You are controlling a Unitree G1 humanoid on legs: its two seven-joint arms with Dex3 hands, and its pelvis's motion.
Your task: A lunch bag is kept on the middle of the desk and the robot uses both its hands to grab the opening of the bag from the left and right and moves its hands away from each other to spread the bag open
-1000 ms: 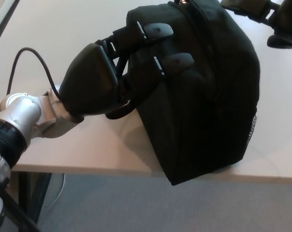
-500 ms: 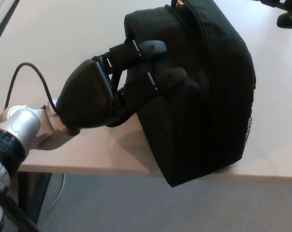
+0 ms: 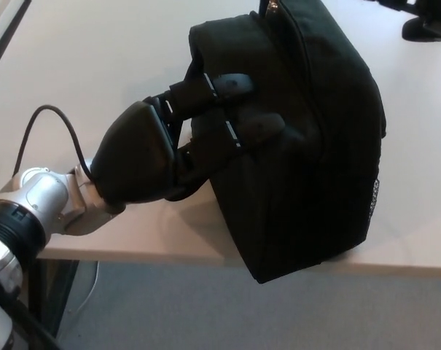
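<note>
My left hand's fingers [image 3: 238,86] are spread against the left side of the black fabric lunch bag [image 3: 315,146], which is sitting at the pale desk's [image 3: 96,58] near edge, above grey floor [image 3: 169,306].

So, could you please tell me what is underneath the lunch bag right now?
The lunch bag rests on the pale desk, its near corner overhanging the front edge above grey floor. The left robot hand presses its side. The desk surface directly beneath is covered.
</note>
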